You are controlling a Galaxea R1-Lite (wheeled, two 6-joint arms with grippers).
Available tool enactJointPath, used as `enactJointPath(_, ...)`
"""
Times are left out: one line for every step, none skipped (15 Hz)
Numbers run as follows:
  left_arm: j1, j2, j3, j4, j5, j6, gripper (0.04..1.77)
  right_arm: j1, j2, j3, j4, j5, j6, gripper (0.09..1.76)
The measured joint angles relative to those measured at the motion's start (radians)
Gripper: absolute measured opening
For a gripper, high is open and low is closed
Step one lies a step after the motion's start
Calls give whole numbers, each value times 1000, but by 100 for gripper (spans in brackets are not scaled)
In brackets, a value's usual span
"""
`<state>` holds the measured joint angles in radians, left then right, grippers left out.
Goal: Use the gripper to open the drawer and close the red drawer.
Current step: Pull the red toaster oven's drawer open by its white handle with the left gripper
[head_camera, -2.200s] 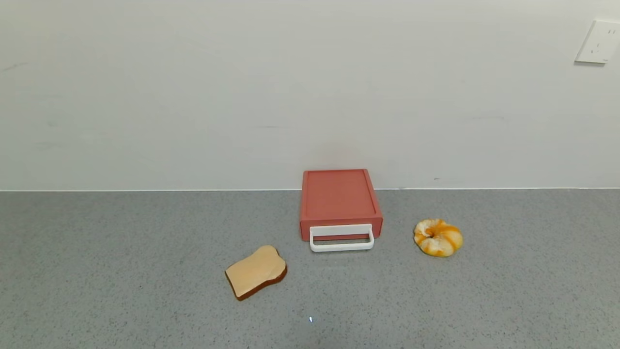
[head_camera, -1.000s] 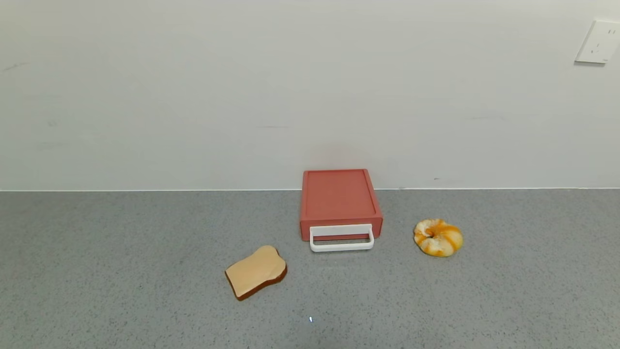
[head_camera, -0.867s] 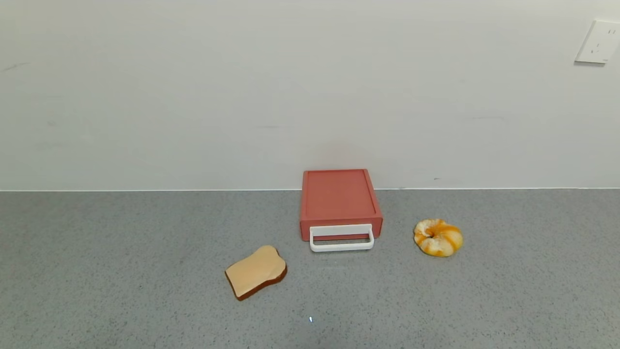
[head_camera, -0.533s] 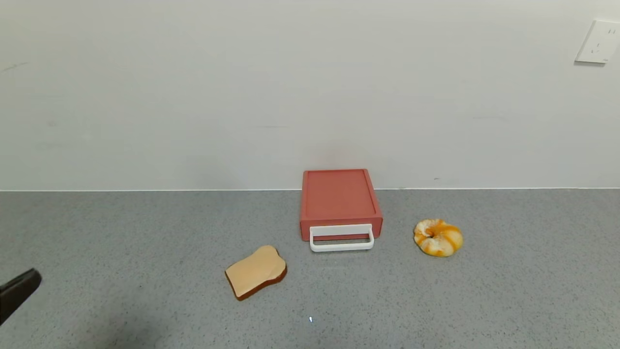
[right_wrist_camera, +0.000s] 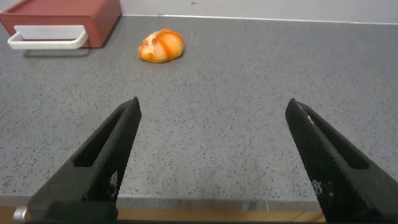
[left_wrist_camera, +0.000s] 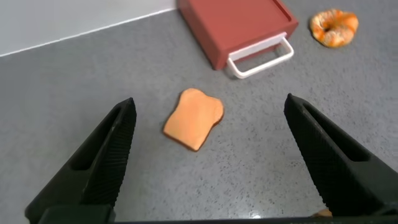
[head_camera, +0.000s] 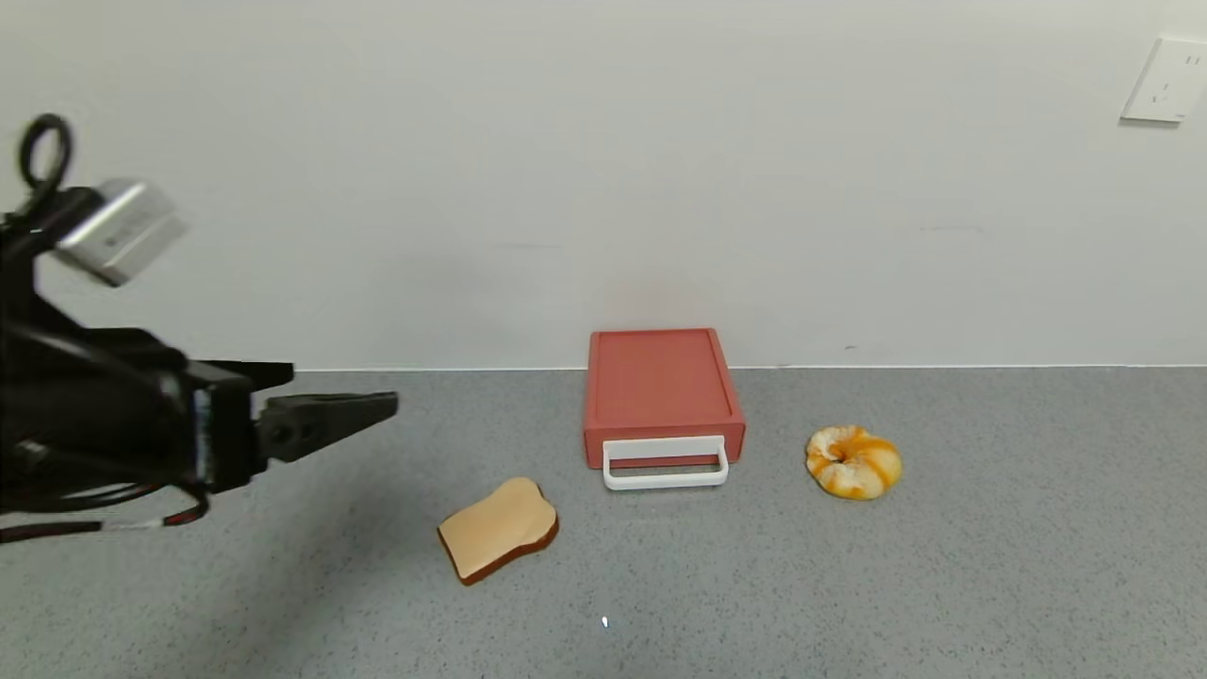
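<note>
The brick-red drawer (head_camera: 662, 389) stands against the back wall with its tray pushed in and its white loop handle (head_camera: 666, 464) facing me. It also shows in the left wrist view (left_wrist_camera: 235, 27) and the right wrist view (right_wrist_camera: 62, 15). My left gripper (head_camera: 358, 401) is open and empty, raised above the counter at the left, well short of the drawer. In its wrist view the left gripper (left_wrist_camera: 211, 109) has its fingers spread wide over the toast slice. My right gripper (right_wrist_camera: 213, 109) is open and empty, low near the counter's front edge, out of the head view.
A toast slice (head_camera: 498, 542) lies on the grey counter (head_camera: 849, 585) in front and left of the drawer. A swirled bread roll (head_camera: 852, 461) lies to the drawer's right. A white wall socket (head_camera: 1165, 81) is at the upper right.
My left arm has swung up from the lower left edge into view and reached rightward above the counter. The drawer, toast and roll have not moved.
</note>
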<state>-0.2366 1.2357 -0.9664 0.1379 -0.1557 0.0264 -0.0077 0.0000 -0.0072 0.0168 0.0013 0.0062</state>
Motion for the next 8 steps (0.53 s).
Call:
enactJointPath(-32, 79, -52, 1, -3, 2, 172, 0, 0, 0, 0, 0, 0, 171)
enactJointPath(-59, 151, -102, 2, -4, 4, 172, 0, 0, 0, 0, 0, 0, 171)
enactJointPath(-84, 221, -154, 2, -7, 6, 172, 0, 0, 0, 0, 0, 0, 171)
enactJointPath(-110, 294, -210, 4, -14, 7, 172, 0, 0, 0, 0, 0, 0, 171)
enactJointPath(-135, 357, -261, 10, -19, 11, 172, 0, 0, 0, 0, 0, 0, 171)
enactJointPath(-160, 414, -317, 29, -23, 22, 172, 0, 0, 0, 0, 0, 0, 171)
enactJointPath(-188, 468, -373, 63, -30, 37, 172, 0, 0, 0, 0, 0, 0, 171)
enactJointPath(-215, 511, -419, 92, -42, 50, 172, 0, 0, 0, 0, 0, 0, 171)
